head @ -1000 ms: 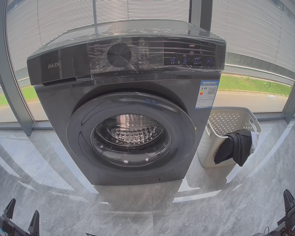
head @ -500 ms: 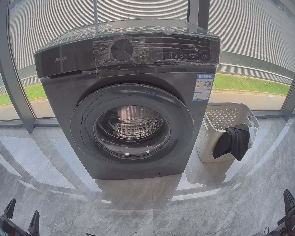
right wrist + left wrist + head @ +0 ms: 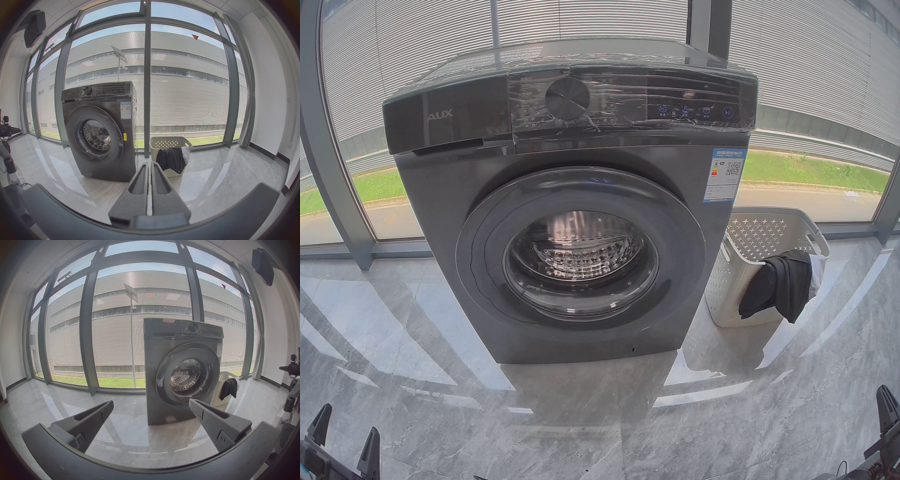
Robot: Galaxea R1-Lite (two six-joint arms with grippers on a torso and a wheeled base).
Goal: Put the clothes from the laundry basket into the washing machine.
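Note:
A dark grey washing machine (image 3: 575, 206) stands on the floor ahead, its round glass door (image 3: 581, 262) closed. To its right is a white perforated laundry basket (image 3: 765, 234). A black garment (image 3: 778, 290) hangs over the basket's front rim, with a bit of white cloth (image 3: 817, 272) beside it. My left gripper (image 3: 344, 431) is low at the near left, open and holding nothing (image 3: 151, 405). My right gripper (image 3: 886, 400) is low at the near right, shut with nothing in it (image 3: 149, 165). Both are far from the machine (image 3: 184, 371) and the basket (image 3: 170, 143).
Tall window panes with grey frames (image 3: 334, 206) rise just behind the machine and the basket. Glossy grey marble floor (image 3: 600, 419) stretches between me and the machine. A white wall (image 3: 268, 103) closes the room on the right, past the windows.
The whole head picture has shifted, with the machine and basket now sitting further right in it, so the camera has moved. Both grippers keep their places and states.

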